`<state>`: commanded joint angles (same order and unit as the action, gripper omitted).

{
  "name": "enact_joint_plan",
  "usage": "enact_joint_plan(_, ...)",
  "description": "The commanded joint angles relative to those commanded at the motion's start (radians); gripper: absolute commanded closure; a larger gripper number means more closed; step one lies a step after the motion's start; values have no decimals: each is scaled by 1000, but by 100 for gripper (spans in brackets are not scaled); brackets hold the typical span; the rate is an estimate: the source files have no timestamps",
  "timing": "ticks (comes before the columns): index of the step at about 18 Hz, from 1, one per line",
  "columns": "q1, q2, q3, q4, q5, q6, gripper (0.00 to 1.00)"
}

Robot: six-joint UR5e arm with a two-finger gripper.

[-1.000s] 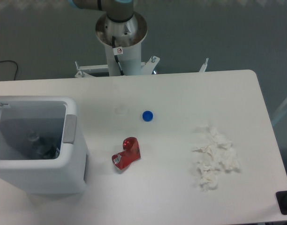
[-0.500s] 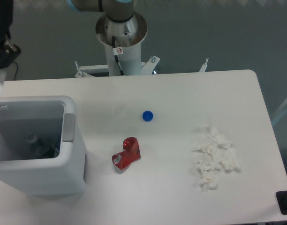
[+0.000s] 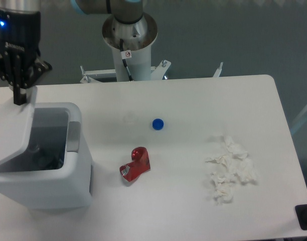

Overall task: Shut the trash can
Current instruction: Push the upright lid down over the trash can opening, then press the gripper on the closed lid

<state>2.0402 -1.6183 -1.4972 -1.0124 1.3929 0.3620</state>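
Note:
The white trash can (image 3: 68, 188) stands at the table's left edge. Its flat white lid (image 3: 12, 133) is tilted and covers the left part of the opening. The grey interior (image 3: 49, 143) still shows on the right, with some rubbish inside. The grey latch tab (image 3: 74, 136) sits on the right rim. My gripper (image 3: 18, 98) comes down from the upper left. Its dark fingers are together, and their tips touch the far edge of the lid.
A crushed red can (image 3: 136, 164), a blue bottle cap (image 3: 157, 123) and a clear cap (image 3: 129, 118) lie mid-table. Crumpled white tissue (image 3: 229, 168) lies to the right. The arm's base (image 3: 129, 35) stands behind the table. A black object (image 3: 305, 217) is at the bottom right corner.
My gripper has moved in from the upper left and come down onto the lid. The lid has swung from upright at the left edge to tilted over the opening.

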Motion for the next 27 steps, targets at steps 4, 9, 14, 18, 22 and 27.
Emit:
enact_joint_plan(4, 18, -11, -18, -2, 0, 2, 100)
enact_joint_plan(9, 44, -21, -41, 0, -2, 6, 100)
enact_joint_plan(14, 54, -35, -58, 2, -2, 6, 100)
enact_joint_plan(18, 52, -37, -67, 2, -2, 8, 100)
enact_joint_plan(22, 52, -54, -67, 3, -2, 8, 100)
enact_joint_plan(27, 52, -64, -57, 5, -2, 5, 100)
